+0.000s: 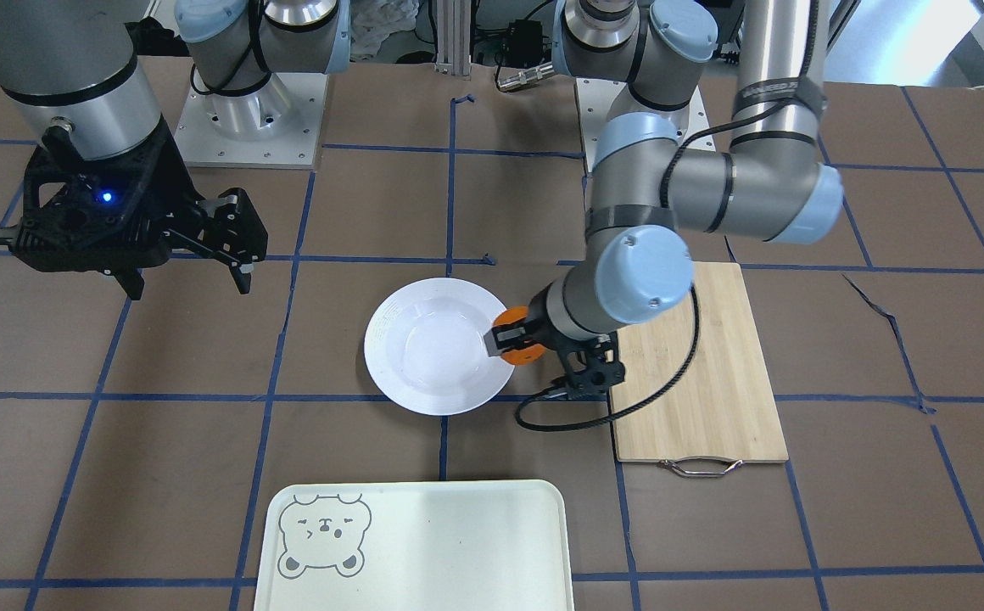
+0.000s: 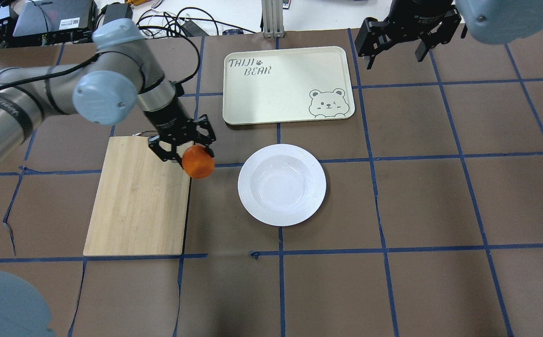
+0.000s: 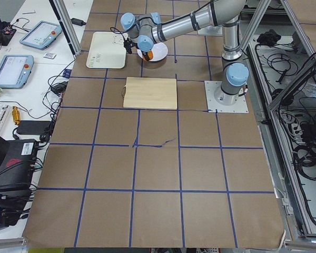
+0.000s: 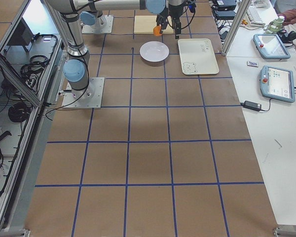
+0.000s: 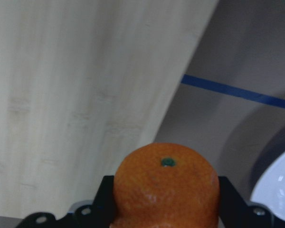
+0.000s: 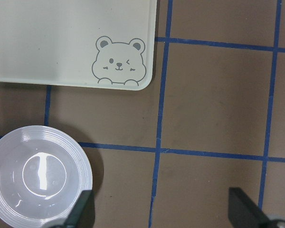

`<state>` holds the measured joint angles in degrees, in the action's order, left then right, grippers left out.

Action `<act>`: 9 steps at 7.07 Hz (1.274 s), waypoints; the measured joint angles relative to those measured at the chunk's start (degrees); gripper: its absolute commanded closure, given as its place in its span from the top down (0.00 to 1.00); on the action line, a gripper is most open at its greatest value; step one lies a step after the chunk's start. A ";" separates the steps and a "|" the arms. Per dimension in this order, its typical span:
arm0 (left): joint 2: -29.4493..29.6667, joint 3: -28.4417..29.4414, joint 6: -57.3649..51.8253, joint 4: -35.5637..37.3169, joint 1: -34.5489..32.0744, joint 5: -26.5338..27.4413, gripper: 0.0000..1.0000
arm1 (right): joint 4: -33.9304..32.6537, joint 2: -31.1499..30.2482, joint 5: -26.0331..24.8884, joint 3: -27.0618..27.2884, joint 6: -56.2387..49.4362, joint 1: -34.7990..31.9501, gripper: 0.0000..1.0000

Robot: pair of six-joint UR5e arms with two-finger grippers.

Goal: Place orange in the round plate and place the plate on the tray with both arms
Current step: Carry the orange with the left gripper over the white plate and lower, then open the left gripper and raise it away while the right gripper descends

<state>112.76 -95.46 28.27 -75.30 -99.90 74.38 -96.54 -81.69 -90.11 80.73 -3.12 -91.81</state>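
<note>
My left gripper (image 2: pixel 192 157) is shut on the orange (image 2: pixel 198 161), held in the air over the right edge of the bamboo board, a short way left of the round plate (image 2: pixel 282 184). In the front-facing view the orange (image 1: pixel 516 338) hangs at the plate's (image 1: pixel 436 346) rim. The left wrist view shows the orange (image 5: pixel 166 185) between the fingers with the plate's edge (image 5: pixel 278 190) at the right. The white plate sits empty on the table. The cream tray (image 2: pixel 288 84) with a bear drawing lies beyond it. My right gripper (image 2: pixel 395 47) hovers open, high, right of the tray.
A bamboo cutting board (image 2: pixel 140 196) with a metal handle lies under and left of my left gripper. Brown table covering with blue tape lines (image 2: pixel 384 252) spreads around. Cables and devices (image 2: pixel 65 18) crowd the far-left table edge.
</note>
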 measured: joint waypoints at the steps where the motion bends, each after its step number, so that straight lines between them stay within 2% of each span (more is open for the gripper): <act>1: 1.84 -0.35 3.56 4.38 -3.83 -0.35 0.29 | -0.12 -0.07 0.12 -0.06 0.24 0.27 1.00; 2: 3.66 -1.03 6.39 8.22 -6.44 -0.44 0.99 | -0.26 -0.14 0.00 -0.02 0.32 0.40 1.00; 4: 5.17 -2.42 8.42 11.69 -8.44 0.94 1.00 | -0.51 -0.41 0.24 0.08 0.24 0.46 1.00; 6: 3.62 -1.47 8.09 12.11 -7.41 2.63 1.00 | -0.73 -0.36 1.87 0.18 0.06 0.59 0.99; 7: 2.22 0.37 5.71 10.45 -4.50 2.94 1.00 | -1.09 -0.09 5.27 0.22 0.05 1.12 0.99; 9: -1.11 4.11 -6.90 2.53 2.83 6.00 1.00 | -1.98 1.23 16.07 1.25 0.23 4.00 0.98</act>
<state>111.65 -91.36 21.37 -72.77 -97.06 80.38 -98.53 -80.46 -74.04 81.98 -2.89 -87.81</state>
